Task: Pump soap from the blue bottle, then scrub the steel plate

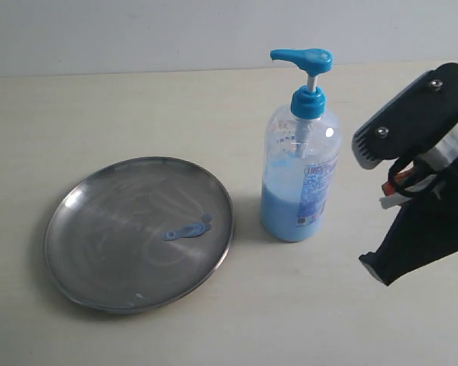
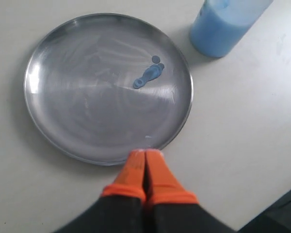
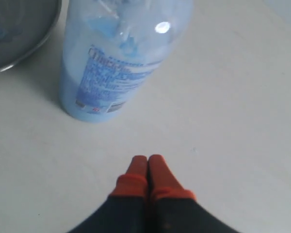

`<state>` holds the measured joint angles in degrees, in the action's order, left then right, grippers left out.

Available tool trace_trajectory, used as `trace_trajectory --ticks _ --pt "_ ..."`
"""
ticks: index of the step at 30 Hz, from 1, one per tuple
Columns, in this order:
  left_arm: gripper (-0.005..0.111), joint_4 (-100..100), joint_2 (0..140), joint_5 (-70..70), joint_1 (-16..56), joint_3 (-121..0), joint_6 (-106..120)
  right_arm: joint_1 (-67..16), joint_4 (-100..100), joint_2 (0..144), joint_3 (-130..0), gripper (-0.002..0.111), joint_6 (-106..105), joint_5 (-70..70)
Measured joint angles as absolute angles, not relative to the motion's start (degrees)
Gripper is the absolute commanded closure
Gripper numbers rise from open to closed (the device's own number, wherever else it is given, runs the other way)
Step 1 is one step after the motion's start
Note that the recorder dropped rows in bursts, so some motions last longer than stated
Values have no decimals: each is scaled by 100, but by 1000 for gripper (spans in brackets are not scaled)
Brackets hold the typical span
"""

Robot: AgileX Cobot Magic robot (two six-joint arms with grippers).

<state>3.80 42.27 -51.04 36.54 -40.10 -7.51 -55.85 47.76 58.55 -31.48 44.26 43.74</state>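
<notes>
The right claw (image 3: 148,162) and left claw (image 2: 144,158) are seen shut and empty. The bottle (image 1: 300,183), upright just ahead of the right claw, is judged light and easily tipped; its pump head (image 1: 301,57) is best pressed from above. The stiff plate (image 1: 99,229), dabbed with soap (image 1: 187,229), lies before the left claw.

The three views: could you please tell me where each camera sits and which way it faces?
Exterior: high over the table, looking down on steel plate and blue bottle; the right arm shows at the right.
Left wrist: above the plate's rim, looking down at the soap blob; shut left pincer shows.
Right wrist: close beside the bottle, facing its label; shut right pincer shows.
Shared: both wrist views catch the bottle and plate.
</notes>
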Motion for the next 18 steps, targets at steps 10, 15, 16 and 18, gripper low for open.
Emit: trace_trajectory --ticks 10,15,16,18 --pt "107 394 4227 -3990 3654 -3155 -758 -5585 5590 4876 -3044 108 5205 4337" --pt "107 394 4227 -3707 3654 -2930 -636 -5585 5600 4717 -3044 108 5219 4326" --pt "107 394 4227 -3675 3654 -2904 -593 -5585 5600 4717 -3044 108 5219 4326" --pt "107 394 4227 -3577 3654 -2882 -534 -5585 5572 4717 -3044 108 5219 4326"
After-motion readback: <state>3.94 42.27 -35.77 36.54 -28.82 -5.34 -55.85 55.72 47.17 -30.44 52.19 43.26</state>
